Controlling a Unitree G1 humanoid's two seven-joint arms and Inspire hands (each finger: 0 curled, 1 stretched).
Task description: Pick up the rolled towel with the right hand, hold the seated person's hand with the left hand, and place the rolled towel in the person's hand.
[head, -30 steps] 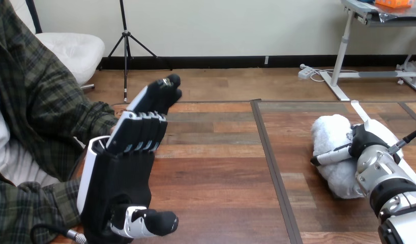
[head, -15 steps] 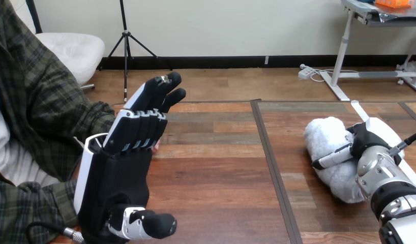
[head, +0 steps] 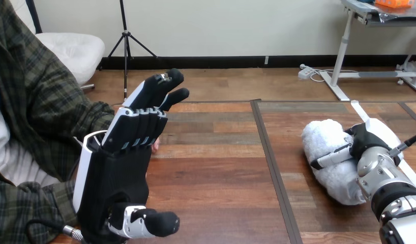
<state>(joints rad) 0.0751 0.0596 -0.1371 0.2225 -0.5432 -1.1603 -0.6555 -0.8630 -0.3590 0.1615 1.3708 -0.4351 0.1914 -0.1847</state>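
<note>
The white fluffy rolled towel [head: 328, 152] lies at the right of the wooden table [head: 216, 168]. My right hand [head: 367, 144] sits against its right side, thumb across the front and fingers curled round it. My left hand [head: 117, 173] stands raised at the left with its fingers straight and palm turned right, holding nothing. A small part of the person's hand [head: 155, 147] peeks out just behind its fingers; the rest is hidden, so I cannot tell whether the two touch. The person's plaid sleeve [head: 68, 122] runs in from the left.
A dark seam [head: 273, 168] runs front to back down the table, between my two hands. A flat white strip [head: 359, 110] lies on the table behind my right hand. The table's far edge [head: 216, 101] is just beyond my left fingertips.
My right hand has stayed nearly in place while its fingers closed, and the rolled towel has shifted a little to the left. My left hand stays raised, its upper fingertips spreading slightly.
</note>
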